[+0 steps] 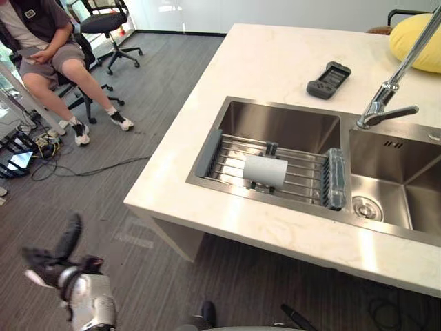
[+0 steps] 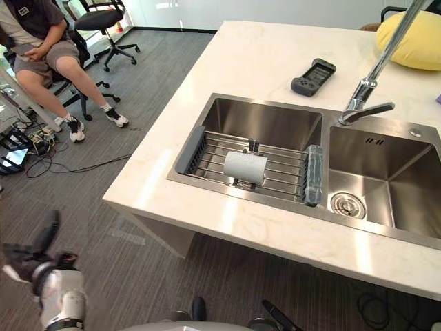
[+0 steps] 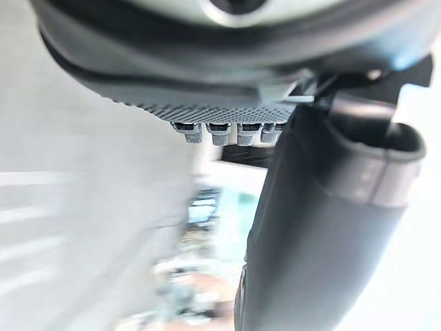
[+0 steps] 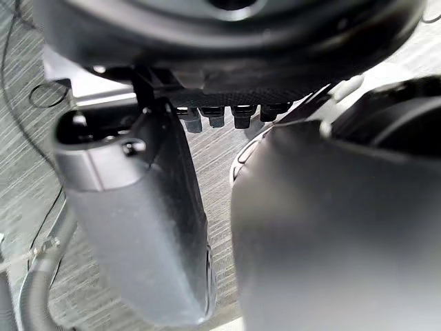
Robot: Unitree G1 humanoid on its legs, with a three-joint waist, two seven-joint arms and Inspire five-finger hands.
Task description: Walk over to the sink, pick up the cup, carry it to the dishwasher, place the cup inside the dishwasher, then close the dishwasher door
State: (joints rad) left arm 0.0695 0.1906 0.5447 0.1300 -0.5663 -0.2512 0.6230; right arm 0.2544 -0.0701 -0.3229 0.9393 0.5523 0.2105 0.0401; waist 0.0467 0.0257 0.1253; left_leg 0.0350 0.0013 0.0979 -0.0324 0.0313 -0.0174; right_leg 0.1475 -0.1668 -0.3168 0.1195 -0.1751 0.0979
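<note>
A pale cup (image 1: 265, 171) lies on its side on a wire rack (image 1: 303, 172) across the left basin of a steel double sink (image 1: 275, 124). The sink is set in a cream counter (image 1: 262, 62). My left hand (image 1: 55, 265) hangs low at the lower left, over the floor and well short of the counter, with its fingers straight and holding nothing. In the left wrist view its thumb (image 3: 324, 227) stands out freely. My right hand (image 4: 138, 227) appears in its own wrist view above the grey floor, relaxed and empty.
A person (image 1: 48, 48) sits on an office chair at the upper left, with another chair (image 1: 107, 24) behind and cables (image 1: 89, 169) on the floor. On the counter lie a dark handheld device (image 1: 329, 79) and a yellow cushion (image 1: 417, 41). A faucet (image 1: 386, 103) stands behind the sink.
</note>
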